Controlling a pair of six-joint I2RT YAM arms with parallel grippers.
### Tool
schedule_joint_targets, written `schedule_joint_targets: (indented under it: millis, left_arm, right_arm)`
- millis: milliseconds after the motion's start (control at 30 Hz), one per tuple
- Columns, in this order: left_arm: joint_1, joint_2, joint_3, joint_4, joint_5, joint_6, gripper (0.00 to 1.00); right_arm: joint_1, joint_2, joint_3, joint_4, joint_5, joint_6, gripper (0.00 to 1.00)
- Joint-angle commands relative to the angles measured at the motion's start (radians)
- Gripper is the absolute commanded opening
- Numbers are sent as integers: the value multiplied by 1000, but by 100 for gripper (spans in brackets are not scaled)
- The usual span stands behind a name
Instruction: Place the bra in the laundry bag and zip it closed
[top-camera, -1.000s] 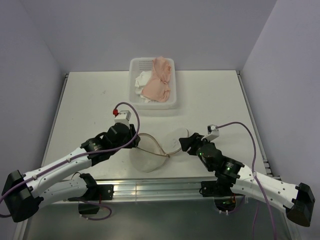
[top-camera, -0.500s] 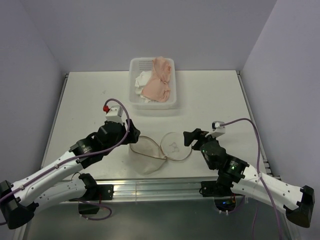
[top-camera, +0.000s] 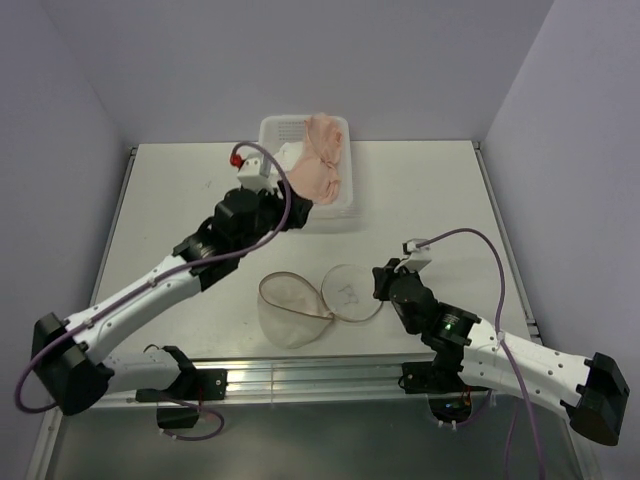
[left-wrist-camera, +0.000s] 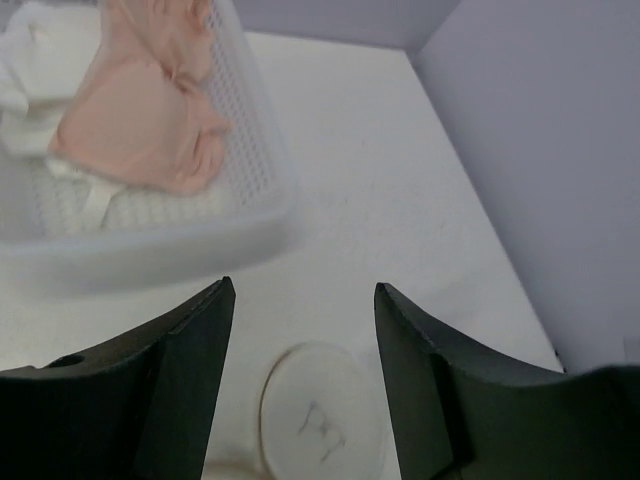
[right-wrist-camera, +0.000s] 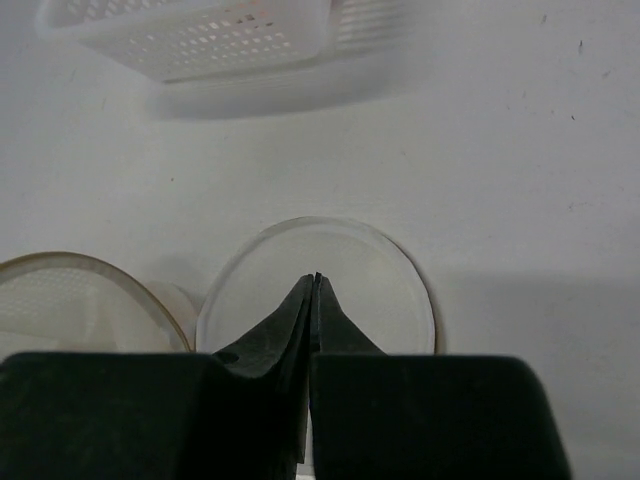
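Nothing is loaded yet: the bra (left-wrist-camera: 35, 55) lies in the basket (left-wrist-camera: 150, 240) at the upper left of the left wrist view, partly under a peach cloth (left-wrist-camera: 140, 130) and cut off by the frame edge. The bag (top-camera: 290, 325) sits open at lower centre of the top view, its lid (top-camera: 350, 292) flapped out to the right — pick, insertion and zipping all remain. The left gripper (left-wrist-camera: 300, 300) hangs near the basket, jaws spread and empty; the right gripper (right-wrist-camera: 315, 280) is pressed together over the lid — whether it nips mesh cannot be told, and no zip pull is discernible.
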Motion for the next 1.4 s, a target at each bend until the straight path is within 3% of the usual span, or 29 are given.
schedule_joint_targets:
  millis: [0,333,467,567,733,1000,1167,1367]
  left_arm:
    - [104,174,149,199,136,30,64]
    - [328,776,793,1,189,151,53]
    - [376,1000,1034,-33,149,199,55]
    - [408,1111,1129,-21,163,218,57]
    - [439,1198,1171,116,261,219,65]
    - [440,1370,1316,183,372,218,75]
    - [440,1436,1356,223,367,179,76]
    - [440,1499,1396,277,363,141,68]
  right_arm:
    - [-12,-8,32,92,-15,-22,0]
    - [-49,-37,-25,167,-115,-23,13]
    - [-55,-33,-19,169,-115,-38,14]
    - [-61,-33,-25,182,-138,-48,14]
    - [-67,-4,-41,195,-163,-40,14]
    - [-75,35,-50,235,-209,-55,15]
    - [-78,39,-50,242,-227,-63,15]
    - [-83,-17,-73,239,-250,-51,15]
